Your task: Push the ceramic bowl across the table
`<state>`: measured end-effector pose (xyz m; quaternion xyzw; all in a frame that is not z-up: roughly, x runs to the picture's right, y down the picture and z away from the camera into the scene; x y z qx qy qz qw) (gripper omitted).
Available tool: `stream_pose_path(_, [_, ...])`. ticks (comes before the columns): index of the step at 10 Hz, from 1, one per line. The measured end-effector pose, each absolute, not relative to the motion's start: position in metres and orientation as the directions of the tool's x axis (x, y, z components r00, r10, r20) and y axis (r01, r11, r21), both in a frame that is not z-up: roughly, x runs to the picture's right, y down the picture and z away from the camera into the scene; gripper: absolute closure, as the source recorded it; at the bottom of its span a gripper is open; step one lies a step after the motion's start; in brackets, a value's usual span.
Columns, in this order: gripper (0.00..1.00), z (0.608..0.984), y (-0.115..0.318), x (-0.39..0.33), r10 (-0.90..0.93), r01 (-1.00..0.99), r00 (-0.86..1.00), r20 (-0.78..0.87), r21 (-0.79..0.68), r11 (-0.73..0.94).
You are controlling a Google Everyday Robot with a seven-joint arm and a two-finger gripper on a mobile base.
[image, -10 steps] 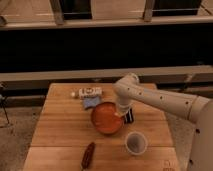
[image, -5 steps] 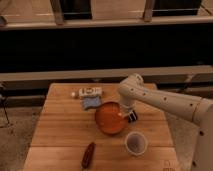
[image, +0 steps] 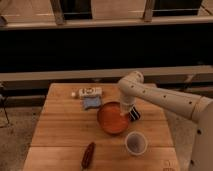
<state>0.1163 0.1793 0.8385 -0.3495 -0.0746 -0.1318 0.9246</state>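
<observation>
The gripper [image: 128, 111] sits low at the right-hand rim of the wide, shallow, glossy orange-red ceramic bowl [image: 113, 117], apparently touching it; whether it is released or clenched cannot be told. The bowl lies directly to the image-left of the gripper, so a push would likely carry it leftward over the bare planks. Being round, the bowl has no long axis. It rests upright near the middle of the square light-brown wooden plank table [image: 55, 125], looks empty and looks intact. A small pale translucent cup [image: 135, 143] stands just beside its near-right edge.
</observation>
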Motion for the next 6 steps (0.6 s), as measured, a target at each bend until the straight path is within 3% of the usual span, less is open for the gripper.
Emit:
stream_pose_path(2, [0.73,0.840,0.172,0.121,-0.186,0.291,0.955,0.229,-0.624,0.725])
stream_pose_path(6, [0.72,0.843,0.163,0.122,-0.183,0.289,0.956,0.230,-0.621,0.728])
